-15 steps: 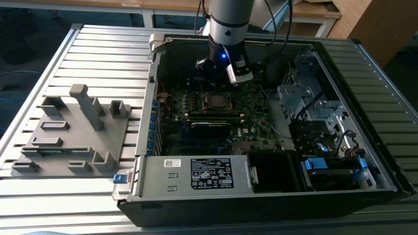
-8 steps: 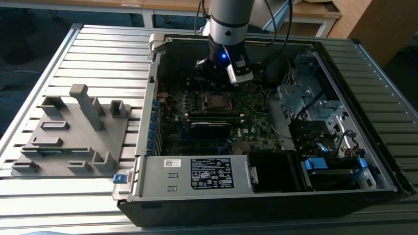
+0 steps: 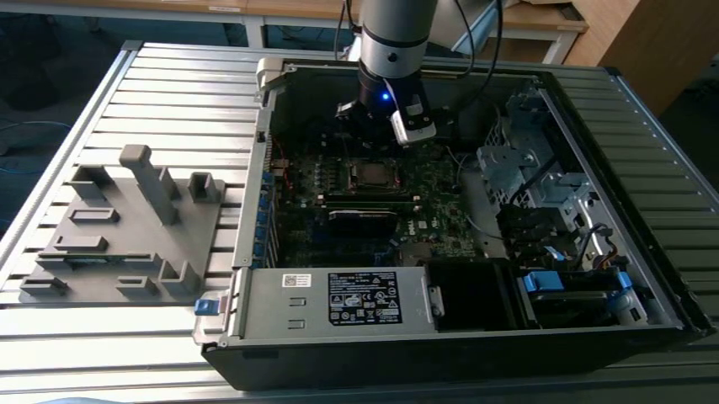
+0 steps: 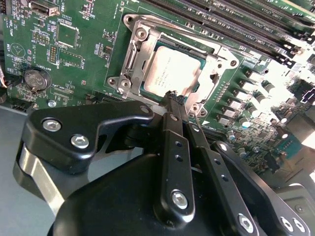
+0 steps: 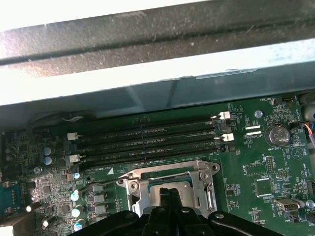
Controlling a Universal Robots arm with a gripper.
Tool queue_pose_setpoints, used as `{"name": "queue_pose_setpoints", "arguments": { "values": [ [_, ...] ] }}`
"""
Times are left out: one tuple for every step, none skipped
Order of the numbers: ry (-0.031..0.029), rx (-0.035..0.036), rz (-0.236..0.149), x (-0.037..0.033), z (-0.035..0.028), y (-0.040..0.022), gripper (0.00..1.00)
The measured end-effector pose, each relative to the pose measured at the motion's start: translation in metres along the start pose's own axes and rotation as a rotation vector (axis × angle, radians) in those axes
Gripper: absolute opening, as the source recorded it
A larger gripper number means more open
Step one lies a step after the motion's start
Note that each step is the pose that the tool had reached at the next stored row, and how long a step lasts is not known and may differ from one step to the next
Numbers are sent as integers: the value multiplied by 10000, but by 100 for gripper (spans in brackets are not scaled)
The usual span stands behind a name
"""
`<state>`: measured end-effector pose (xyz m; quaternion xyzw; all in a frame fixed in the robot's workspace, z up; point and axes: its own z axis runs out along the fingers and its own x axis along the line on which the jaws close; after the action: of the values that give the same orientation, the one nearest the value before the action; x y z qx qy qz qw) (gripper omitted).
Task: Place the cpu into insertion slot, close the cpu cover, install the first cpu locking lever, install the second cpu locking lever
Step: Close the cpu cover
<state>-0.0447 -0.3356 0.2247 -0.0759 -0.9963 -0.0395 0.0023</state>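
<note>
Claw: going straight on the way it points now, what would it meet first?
Probably the near rim of the cpu cover, which frames the cpu. The claw points at that edge in the second wrist view; the gap between them is hard to judge.

Pretty standard colours here. The glossy green circuit board [image 4: 88, 29] is speckled with tiny silver solder dots and fine white print. The dull silver-grey square metal cpu [image 4: 170, 73] looks pale next to the silvery-dark thin metal cpu cover [image 4: 132, 64]. The long black plastic memory slots [image 5: 147, 142] have white end clips. The matte black metal gripper [image 4: 182, 108] has shiny silver screws. The light-grey ribbed metal table [image 3: 168, 93] is all parallel stripes, and the grey power supply box [image 3: 281, 303] wears a black-and-white label.
</note>
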Motion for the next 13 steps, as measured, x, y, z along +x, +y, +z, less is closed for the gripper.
{"name": "queue_pose_setpoints", "arguments": {
  "values": [
    [0, 0, -1, 0, 0, 0, 10],
    [0, 0, -2, 0, 0, 0, 10],
    [0, 0, -3, 0, 0, 0, 10],
    [0, 0, -4, 0, 0, 0, 10],
    [0, 0, -4, 0, 0, 0, 10],
    [0, 0, -5, 0, 0, 0, 10],
    [0, 1, -6, 0, 0, 0, 10],
    [1, 0, -16, 0, 0, 0, 10],
    [3, 0, -40, 0, 2, 0, 10],
    [6, -1, -91, 0, 4, 0, 10],
    [12, -2, -169, 0, 7, 0, 10],
    [21, 1, -277, 0, 10, 0, 10],
    [29, 6, -386, 0, 13, -1, 10]
  ]
}}
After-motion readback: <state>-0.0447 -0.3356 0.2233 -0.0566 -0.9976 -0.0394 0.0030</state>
